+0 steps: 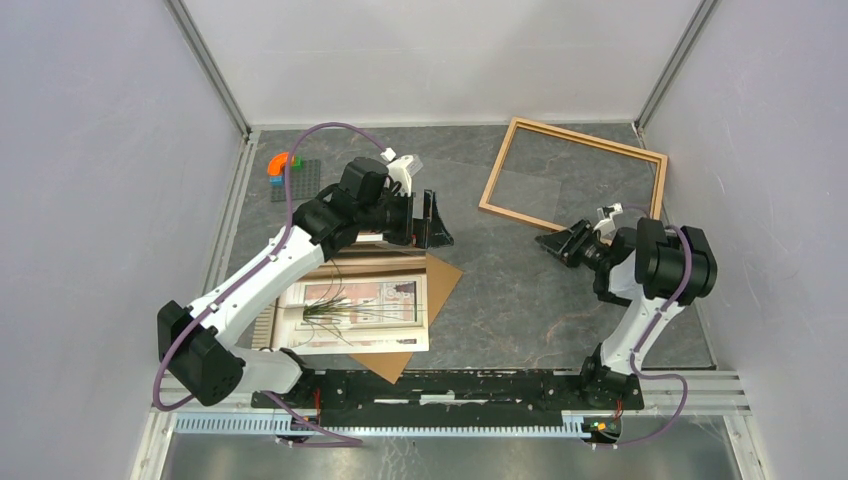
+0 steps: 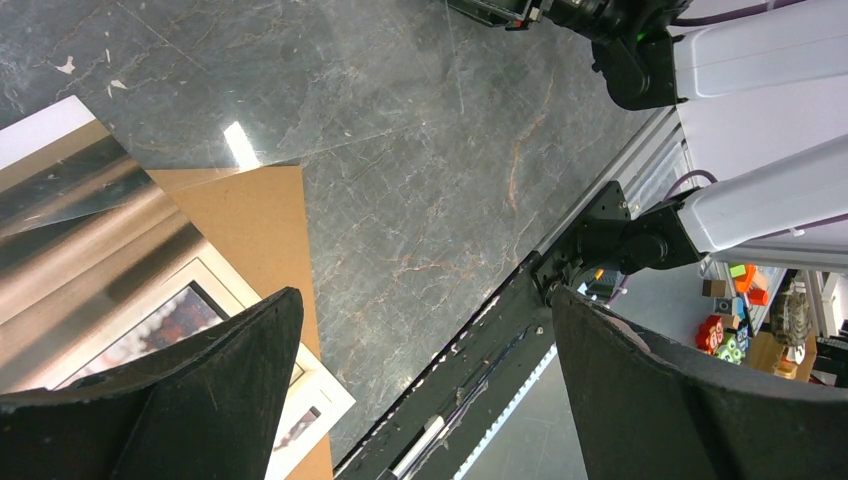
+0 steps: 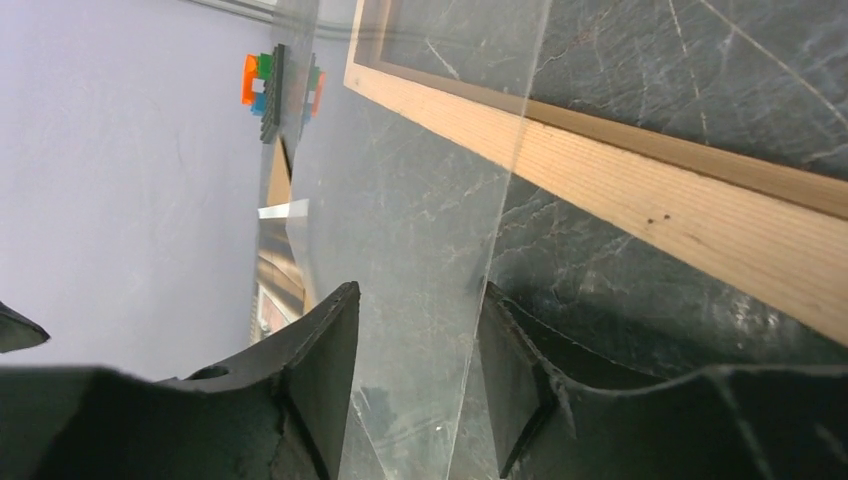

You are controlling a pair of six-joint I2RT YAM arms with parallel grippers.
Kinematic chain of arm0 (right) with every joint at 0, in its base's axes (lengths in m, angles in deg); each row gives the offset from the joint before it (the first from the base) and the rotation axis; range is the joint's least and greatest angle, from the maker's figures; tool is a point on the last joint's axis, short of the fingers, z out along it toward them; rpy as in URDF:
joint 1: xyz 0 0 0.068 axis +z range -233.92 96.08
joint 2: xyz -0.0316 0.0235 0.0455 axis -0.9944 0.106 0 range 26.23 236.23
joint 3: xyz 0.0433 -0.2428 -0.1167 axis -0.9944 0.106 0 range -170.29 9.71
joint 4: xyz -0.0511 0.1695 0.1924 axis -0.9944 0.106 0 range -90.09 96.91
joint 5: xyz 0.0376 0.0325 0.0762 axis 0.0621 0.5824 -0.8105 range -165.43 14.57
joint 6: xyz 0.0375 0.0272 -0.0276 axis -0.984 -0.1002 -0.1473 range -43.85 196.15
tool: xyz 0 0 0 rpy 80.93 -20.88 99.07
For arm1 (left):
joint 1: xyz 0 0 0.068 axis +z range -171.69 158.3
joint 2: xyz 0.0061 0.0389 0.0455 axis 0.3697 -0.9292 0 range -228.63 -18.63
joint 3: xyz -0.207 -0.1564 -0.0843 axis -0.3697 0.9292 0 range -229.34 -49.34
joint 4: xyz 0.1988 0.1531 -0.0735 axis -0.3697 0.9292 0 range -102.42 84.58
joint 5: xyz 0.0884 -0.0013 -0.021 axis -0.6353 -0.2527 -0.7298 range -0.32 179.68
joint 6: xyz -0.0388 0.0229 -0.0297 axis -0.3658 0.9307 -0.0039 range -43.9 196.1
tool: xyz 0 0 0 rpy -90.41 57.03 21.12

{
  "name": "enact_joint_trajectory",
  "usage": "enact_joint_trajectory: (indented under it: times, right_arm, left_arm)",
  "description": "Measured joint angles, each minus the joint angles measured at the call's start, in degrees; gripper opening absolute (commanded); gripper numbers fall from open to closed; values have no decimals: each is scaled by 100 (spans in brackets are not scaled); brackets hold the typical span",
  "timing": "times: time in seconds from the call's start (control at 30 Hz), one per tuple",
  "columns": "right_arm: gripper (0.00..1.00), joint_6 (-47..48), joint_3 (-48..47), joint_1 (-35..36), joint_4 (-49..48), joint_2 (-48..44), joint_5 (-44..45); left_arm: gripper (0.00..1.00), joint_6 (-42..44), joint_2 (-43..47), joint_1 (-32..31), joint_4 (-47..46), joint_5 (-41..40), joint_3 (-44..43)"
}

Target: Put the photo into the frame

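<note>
As it lies flat, the frame [image 1: 590, 137] runs crosswise.

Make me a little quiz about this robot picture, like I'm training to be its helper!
1. True or false: the photo already lies inside the frame.
2. Which end effector has a clear sheet between its fingers? A) left B) right
3. Fill in: the photo rests on a brown ____.

Key
1. False: it lies near the left arm, apart from the frame.
2. B: the right end effector. The left end effector is open with nothing between its fingers.
3. board
</note>
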Motion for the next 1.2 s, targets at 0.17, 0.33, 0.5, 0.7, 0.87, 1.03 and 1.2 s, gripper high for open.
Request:
enact_joint_trajectory:
  times: [0.17,0.33,0.5,0.7,0.87,1.03,1.2]
  right_arm:
    - [24,-326,-122,162,-350,402,111]
    - [1,-734,-149,310,-634,472,227]
    - [0,-962,-245,348,-404,52,234]
    - [0,-267,-1123,278,1582,-857,291]
    - [0,649,-2361,-70,3762,-1005,433]
    - [0,1556,-3622,-557,5862,-890,647]
    - [0,2317,-5060,-870,7434,-533,726]
  left_arm:
    - [100,0,0,0,-11,4,0]
    - [100,0,0,0,-66,9,0]
    - [100,0,0,0,-76,20,0]
    - [100,0,7,7,-76,22,2]
    - [100,-2,83,7,-92,52,59]
    - [100,-2,188,7,-125,109,96]
    - [100,-4,254,4,-164,166,96]
